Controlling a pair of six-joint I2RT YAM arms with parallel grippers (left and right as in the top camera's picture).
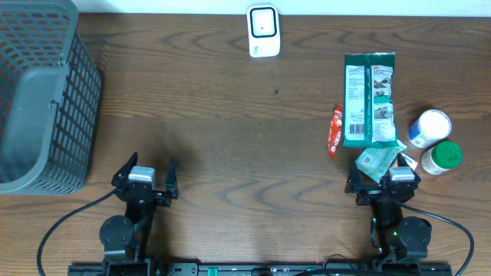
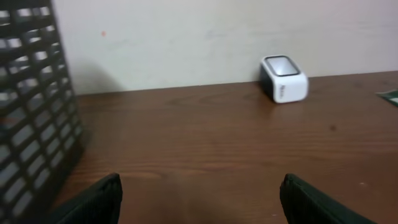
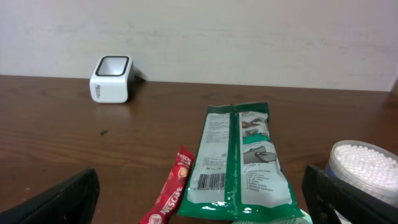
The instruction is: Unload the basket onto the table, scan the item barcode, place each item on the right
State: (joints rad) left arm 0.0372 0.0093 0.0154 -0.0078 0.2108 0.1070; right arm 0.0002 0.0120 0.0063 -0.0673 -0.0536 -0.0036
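The white barcode scanner (image 1: 262, 31) stands at the table's far edge, its window facing up; it also shows as the scanner (image 2: 283, 79) in the left wrist view and the scanner (image 3: 112, 79) in the right wrist view. A long green packet (image 1: 369, 100) lies flat on the right, the barcode on the packet (image 3: 239, 158) facing up. A red Nescafe sachet (image 1: 335, 130) lies along its left side. My right gripper (image 1: 383, 178) is open just short of these items, holding nothing. My left gripper (image 1: 147, 172) is open over bare wood at the near left.
A grey mesh basket (image 1: 38, 100) fills the far left corner. Beside the right gripper lie a small green packet (image 1: 377, 159), a tub of cotton swabs (image 1: 430, 126) and a green-lidded jar (image 1: 442, 157).
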